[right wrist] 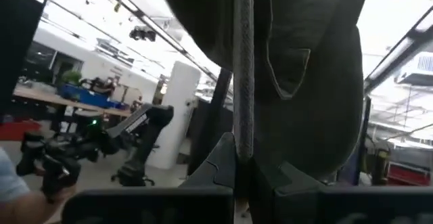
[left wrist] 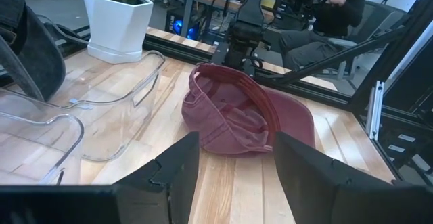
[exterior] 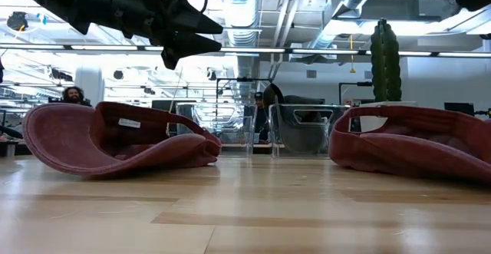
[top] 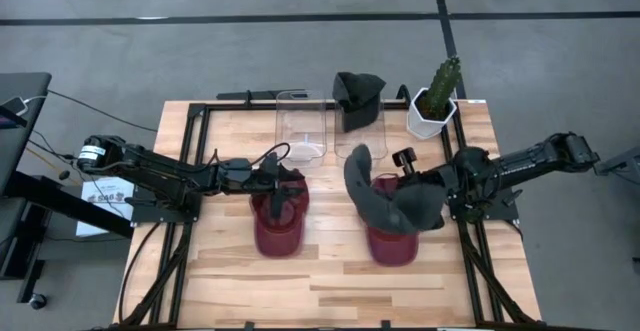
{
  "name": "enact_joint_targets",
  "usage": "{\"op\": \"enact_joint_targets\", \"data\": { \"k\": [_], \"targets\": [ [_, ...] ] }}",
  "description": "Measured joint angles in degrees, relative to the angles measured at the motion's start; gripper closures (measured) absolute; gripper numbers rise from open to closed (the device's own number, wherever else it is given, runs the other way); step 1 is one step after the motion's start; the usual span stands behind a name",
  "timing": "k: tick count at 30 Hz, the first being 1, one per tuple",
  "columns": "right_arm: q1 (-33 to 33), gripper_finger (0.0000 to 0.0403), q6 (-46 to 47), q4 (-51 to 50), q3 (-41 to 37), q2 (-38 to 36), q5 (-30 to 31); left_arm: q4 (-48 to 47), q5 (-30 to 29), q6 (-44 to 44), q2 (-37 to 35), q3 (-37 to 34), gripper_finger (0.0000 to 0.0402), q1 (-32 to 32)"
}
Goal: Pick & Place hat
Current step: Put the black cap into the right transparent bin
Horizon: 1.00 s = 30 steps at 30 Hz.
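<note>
The dark grey hat (top: 385,193) hangs in the air, pinched at its edge by the right gripper (top: 440,183), whose jaws are closed tight on the fabric; in the right wrist view the cloth (right wrist: 298,68) extends up from between the fingers. It hovers directly over a dark red hat (top: 392,243) lying on the counter (top: 330,281), covering most of that hat's upper part in the high view. A second dark red hat (top: 278,223) lies on the counter just beside the first, toward the left arm. The left gripper (top: 283,178) is poised above this second red hat, jaws parted and holding nothing; its wrist view shows the two fingers (left wrist: 177,166) spread with the far red hat (left wrist: 240,116) between them. Behind the red hats stand two clear plastic holders (top: 302,126), one of them bearing another dark hat (top: 357,96), and a potted cactus (top: 437,96) in a white pot next to it.
</note>
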Motion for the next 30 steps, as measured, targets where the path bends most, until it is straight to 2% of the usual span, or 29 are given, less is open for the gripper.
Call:
{"op": "enact_joint_targets", "data": {
  "k": [12, 18, 23, 27, 30],
  "targets": [
    [0.0, 0.0399, -4.9, -11.4, -0.2, 2.1, 2.6, 0.2, 0.0, 0.4, 0.0, 0.0, 0.0215, 0.0],
    [1.4, 0.0399, -7.4, -10.8, -1.9, 8.5, 5.6, 0.4, 0.0, 3.2, 0.0, 0.0, 0.0215, 0.0],
    [2.1, 0.0396, -8.4, -3.8, -3.9, 14.1, 7.4, 0.5, 0.0, 3.5, 0.0, 0.0, 0.0215, 0.0],
    [2.1, 0.0397, -9.3, -1.5, -3.9, 15.6, 12.0, 0.9, 0.0, 3.5, 0.0, 0.0, 0.0215, 0.0],
    [2.1, 0.0397, -9.4, -4.5, -3.9, 15.6, 16.2, 1.4, 0.0, 5.2, 0.0, 0.0, 0.0215, 0.0]
  ]
}}
